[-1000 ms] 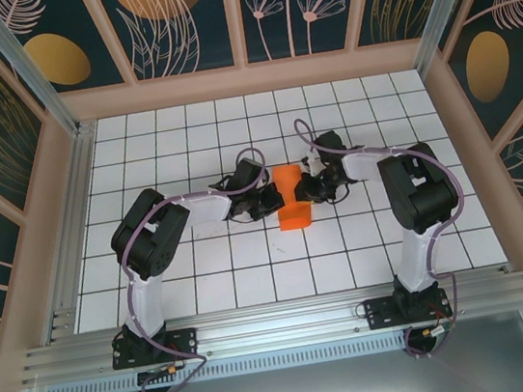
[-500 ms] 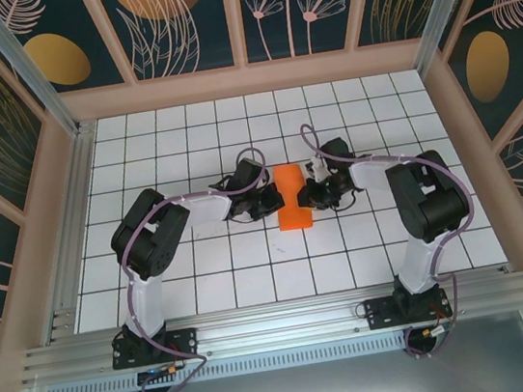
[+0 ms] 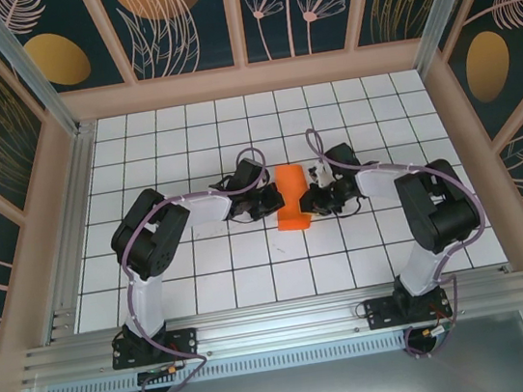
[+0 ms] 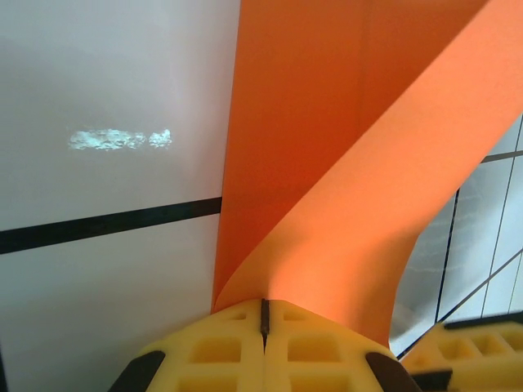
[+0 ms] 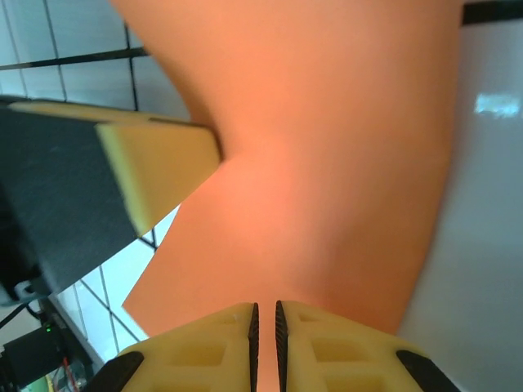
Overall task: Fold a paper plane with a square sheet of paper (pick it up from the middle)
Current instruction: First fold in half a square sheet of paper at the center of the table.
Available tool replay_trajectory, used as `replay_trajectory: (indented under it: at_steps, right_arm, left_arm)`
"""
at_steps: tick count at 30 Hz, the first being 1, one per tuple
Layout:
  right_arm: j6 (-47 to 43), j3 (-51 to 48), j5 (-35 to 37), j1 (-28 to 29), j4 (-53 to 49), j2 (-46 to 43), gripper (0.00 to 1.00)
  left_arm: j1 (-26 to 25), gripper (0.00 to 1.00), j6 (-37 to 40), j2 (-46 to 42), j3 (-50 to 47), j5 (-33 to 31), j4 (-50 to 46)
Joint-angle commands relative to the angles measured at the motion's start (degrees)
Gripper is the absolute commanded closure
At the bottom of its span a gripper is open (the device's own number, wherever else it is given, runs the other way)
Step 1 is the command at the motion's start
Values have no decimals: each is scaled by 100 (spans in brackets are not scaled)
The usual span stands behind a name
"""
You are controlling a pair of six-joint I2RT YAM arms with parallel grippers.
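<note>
Left claw [image 4: 263, 309]: clenched on the near edge of the square sheet of paper [image 4: 327, 163]. That edge is lifted, so a flap curls up from the layer that appears to lie flat.
Right claw [image 5: 264, 310]: partly open at the opposite side of the same sheet, with a small gap left between the pads.
Paper: a narrow, layered orange shape is seen between the two claws at mid-worktop, partly resting and partly raised.
Purpose of the hold: the sheet is judged to be gripped by the left claw only so that a flap can be laid over without the rest sliding.
Worktop [image 3: 204, 272]: white tiles with black grid lines are seen around the paper.
Backdrop: dark wall panels [image 3: 293, 6] with a pale plant pattern are set beyond the far edge.
</note>
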Motion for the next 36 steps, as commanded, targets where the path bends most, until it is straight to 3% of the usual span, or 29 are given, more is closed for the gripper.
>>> replay_trajectory:
  at_steps: [1,6,14,22,29,36]
  right_arm:
    - [89,-306,-94,77,49,-69,82]
    - [82,-427,327,66,-48,184,82]
    - [165,-506,-43,80,-3,-410,82]
    - [177,-793,271,77,26,-14,83]
    - [290,213,583,-71,-50,-645,81]
    - [855,1016,997,-83,422,222,83]
  left_arm:
    - [38,100,80,518,-233,-610,-850]
    - [39,100,73,522,-232,-606,-839]
    - [40,100,71,540,-232,-610,-832]
    - [41,100,85,540,-223,-597,-843]
    - [35,100,150,515,-231,-580,-878]
    - [37,100,190,531,-214,-575,-911]
